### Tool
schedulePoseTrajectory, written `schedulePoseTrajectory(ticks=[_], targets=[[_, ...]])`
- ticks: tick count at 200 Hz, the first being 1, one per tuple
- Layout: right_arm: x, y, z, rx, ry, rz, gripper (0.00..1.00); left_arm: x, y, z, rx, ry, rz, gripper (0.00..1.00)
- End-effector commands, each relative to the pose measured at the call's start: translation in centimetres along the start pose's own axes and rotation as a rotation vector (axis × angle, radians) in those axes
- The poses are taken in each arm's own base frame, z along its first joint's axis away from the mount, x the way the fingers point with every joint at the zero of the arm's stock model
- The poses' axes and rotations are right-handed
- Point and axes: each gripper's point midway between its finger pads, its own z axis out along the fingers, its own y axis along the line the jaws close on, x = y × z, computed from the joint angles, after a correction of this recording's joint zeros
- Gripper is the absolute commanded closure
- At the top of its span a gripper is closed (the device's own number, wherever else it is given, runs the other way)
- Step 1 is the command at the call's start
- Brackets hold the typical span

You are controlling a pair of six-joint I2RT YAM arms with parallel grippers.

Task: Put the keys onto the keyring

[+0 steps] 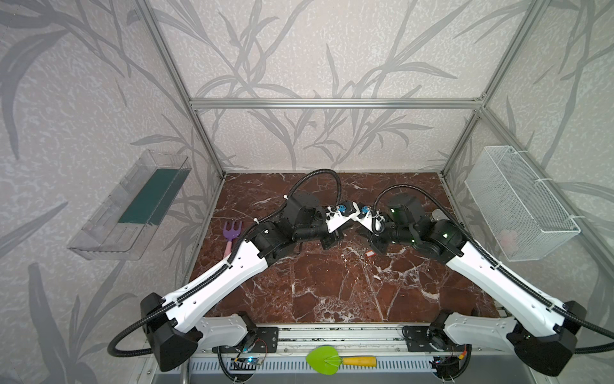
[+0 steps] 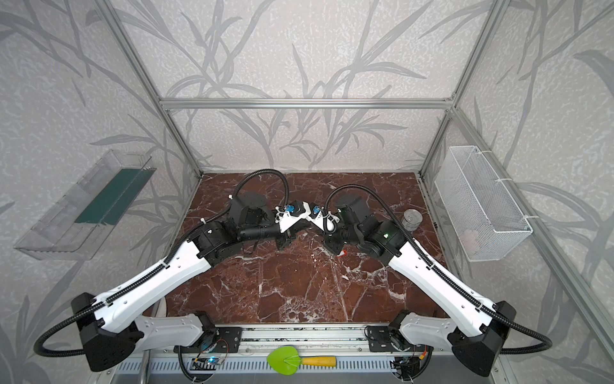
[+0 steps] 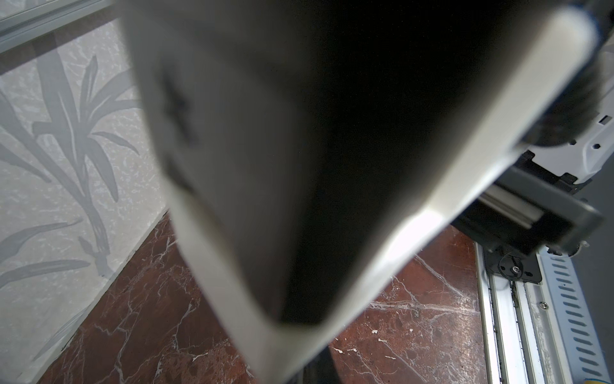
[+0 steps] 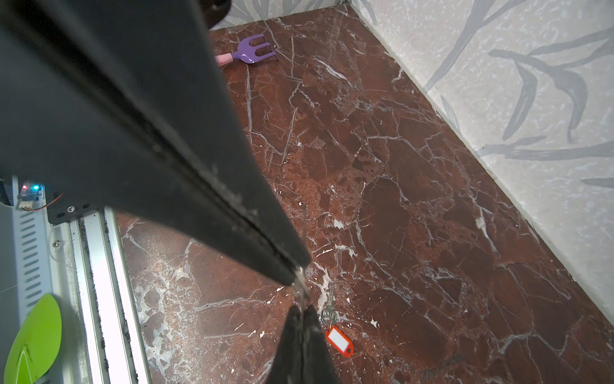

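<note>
The keys (image 4: 338,339), a small silver key on a red tag with a white label, lie flat on the marble just beside my right gripper (image 4: 302,314), which is shut. A thin silvery sliver (image 4: 300,289) sticks out of its tips towards a big black blurred wedge (image 4: 149,133). In both top views the red tag (image 1: 370,253) (image 2: 342,253) shows under the right gripper (image 1: 377,247), and the left gripper (image 1: 327,244) hangs a short way off. A pale-grey blurred shape (image 3: 212,232) with a dark middle fills the left wrist view. It is part of my right arm, seen up close.
A purple toy rake (image 1: 232,232) lies at the left edge of the marble. A metal can (image 2: 412,219) stands behind the right arm. A green and yellow trowel (image 1: 327,359) rests on the front rail. A wire basket (image 1: 521,206) and a clear tray (image 1: 133,206) hang on the side walls.
</note>
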Motion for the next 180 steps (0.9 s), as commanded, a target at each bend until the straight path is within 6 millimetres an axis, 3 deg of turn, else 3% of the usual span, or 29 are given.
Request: schedulePoseTrajectory(ticks=[1,49,104,124,136,180], targets=[[-4.5,-0.7,-2.7,0.047,-0.166,-0.048,1.0,6.6,-0.6,0.7,0.021,0.26,-0.054,1.0],[-4.9,-1.0,-2.8,0.053,-0.161,-0.019,1.0,7.8,-0.4,1.3,0.006,0.314,-0.054,1.0],[-4.7,-0.9,-1.7,0.018,-0.121,0.108,1.0,8.0,3.3,1.6,-0.224,0.309,-0.043,1.0],[-4.3,-0.9,-1.4,0.02,-0.109,0.126,1.0,7.6,4.3,1.5,-0.282,0.289,-0.057,0.8],[-4.2,-0.9,-1.3,0.019,-0.102,0.128,1.0,7.1,4.9,1.3,-0.319,0.264,-0.065,0.74],[-4.0,-1.1,-1.1,0.025,-0.096,0.13,1.0,5.6,5.6,0.5,-0.361,0.191,-0.082,0.69]])
